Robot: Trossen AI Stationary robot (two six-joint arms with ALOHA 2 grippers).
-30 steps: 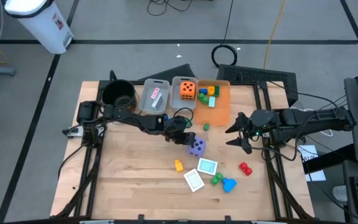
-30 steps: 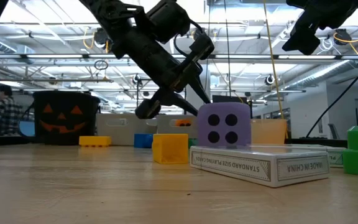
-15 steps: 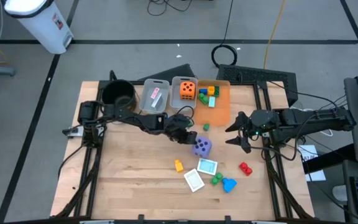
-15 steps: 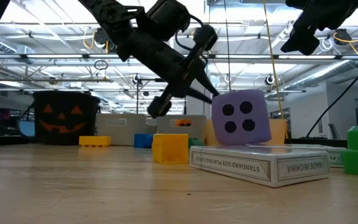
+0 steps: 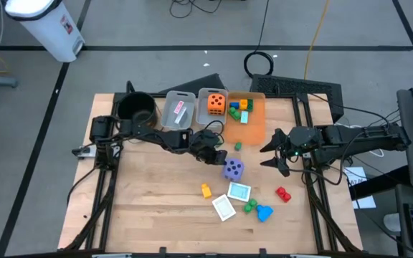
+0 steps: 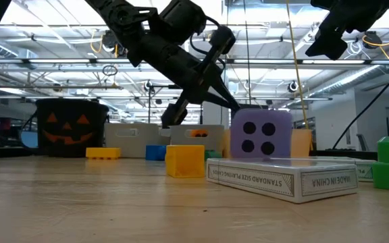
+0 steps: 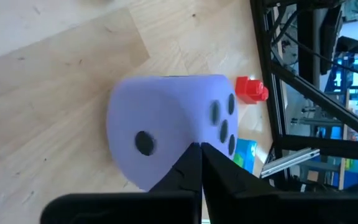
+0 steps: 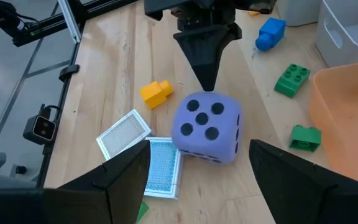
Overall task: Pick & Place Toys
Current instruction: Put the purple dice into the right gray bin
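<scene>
The purple die (image 5: 232,169) is sitting on the worktop (image 5: 156,208) near its middle, just beside the left tool (image 5: 217,159), whose closed fingertips are meeting at the die's edge, gripping nothing. The right tool (image 5: 272,154) is hovering well apart, fingers spread wide and empty.

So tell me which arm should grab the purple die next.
Left, probably: the left gripper sits shut right beside the purple die, while the right gripper hangs open farther off.
</scene>
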